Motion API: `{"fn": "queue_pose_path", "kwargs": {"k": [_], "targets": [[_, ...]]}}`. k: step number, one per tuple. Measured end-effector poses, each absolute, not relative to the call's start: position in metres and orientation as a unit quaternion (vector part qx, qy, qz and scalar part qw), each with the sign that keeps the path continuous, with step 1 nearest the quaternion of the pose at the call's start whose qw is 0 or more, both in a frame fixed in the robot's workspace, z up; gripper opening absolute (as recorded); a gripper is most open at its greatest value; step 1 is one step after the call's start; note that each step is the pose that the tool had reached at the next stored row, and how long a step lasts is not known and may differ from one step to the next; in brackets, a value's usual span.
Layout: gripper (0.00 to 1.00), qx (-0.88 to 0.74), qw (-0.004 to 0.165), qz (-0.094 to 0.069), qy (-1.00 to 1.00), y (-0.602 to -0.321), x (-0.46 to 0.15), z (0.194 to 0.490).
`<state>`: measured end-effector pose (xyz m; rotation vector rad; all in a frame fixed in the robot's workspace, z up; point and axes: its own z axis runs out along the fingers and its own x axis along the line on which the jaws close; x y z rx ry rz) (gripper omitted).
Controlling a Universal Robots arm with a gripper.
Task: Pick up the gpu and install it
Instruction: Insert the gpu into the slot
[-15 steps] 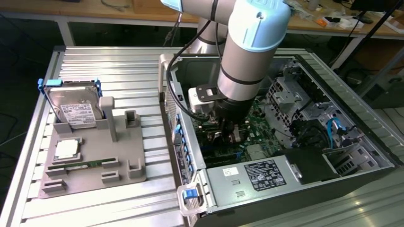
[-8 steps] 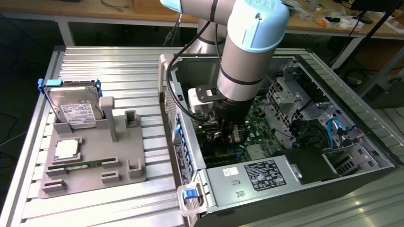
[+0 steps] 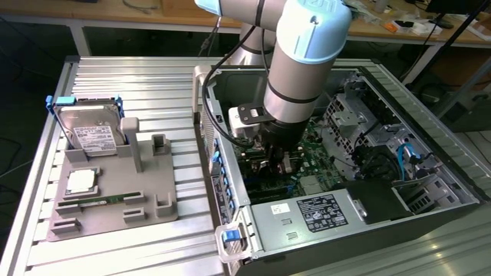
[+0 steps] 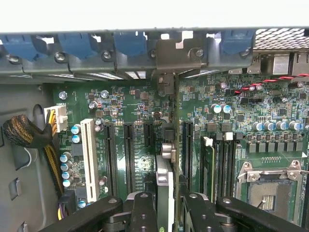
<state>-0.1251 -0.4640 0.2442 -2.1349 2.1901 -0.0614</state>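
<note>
room | wooden bench (image 3: 115, 14) behind; ribbed metal table (image 3: 138, 80); dark floor (image 3: 15, 115)

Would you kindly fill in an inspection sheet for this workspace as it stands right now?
Surface: ribbed metal table carrying a grey fixture tray and an open computer case.
Job's things: gpu held edge-on above the motherboard, among the expansion slots.
Clutter: hard drive upright in the tray, a processor and a memory stick lying in it.
Grippers: gripper inside the case, shut on the gpu.
Cables: braided bundle and red-black wires in the case; black cable along the arm.
Surroundings: wooden bench behind.
</note>
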Motion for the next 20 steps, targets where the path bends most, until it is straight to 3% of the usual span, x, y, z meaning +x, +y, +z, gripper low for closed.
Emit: {"fn": "queue_pose_path", "kwargs": {"k": [20], "targets": [[0.27,-0.697,0.043,-0.018,0.715,-0.4635,-0.1250,0.2483]]}}
